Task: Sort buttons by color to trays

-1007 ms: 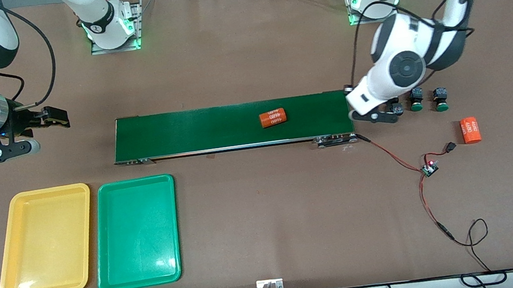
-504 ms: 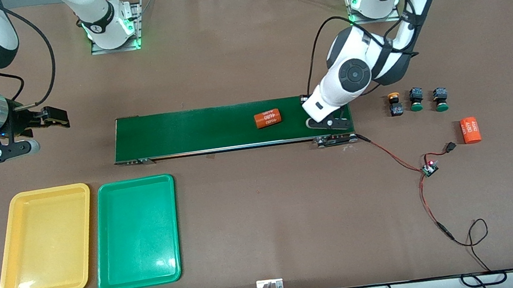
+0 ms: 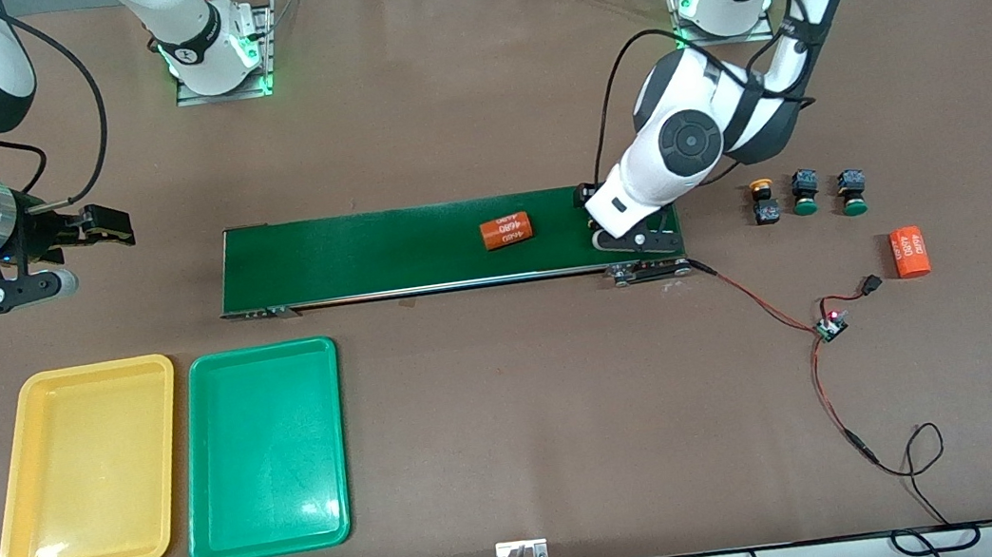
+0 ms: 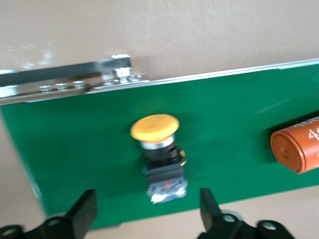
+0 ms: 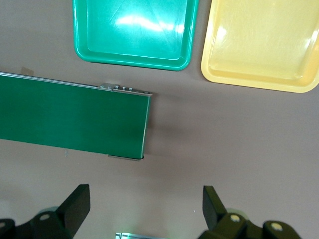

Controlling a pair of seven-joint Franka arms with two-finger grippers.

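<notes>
Trays sit side by side on the bench: yellow tray (image 3: 86, 469) and green tray (image 3: 264, 450), with no buttons in them. On the belt (image 3: 378, 253) lie an orange can (image 3: 505, 231) and a yellow button (image 4: 158, 149), under the left end effector (image 4: 148, 214), whose fingers are wide apart. Three more buttons (image 3: 803, 194) stand off the belt's end. The right end effector (image 5: 144, 211) waits, fingers wide, holding no thing.

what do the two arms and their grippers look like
Both arms are glossy white with black joint bands and round grey joint caps. Black cables loop along them. The left gripper and right gripper are black, with blocky black jaws. Green lights glow at both bases.
</notes>
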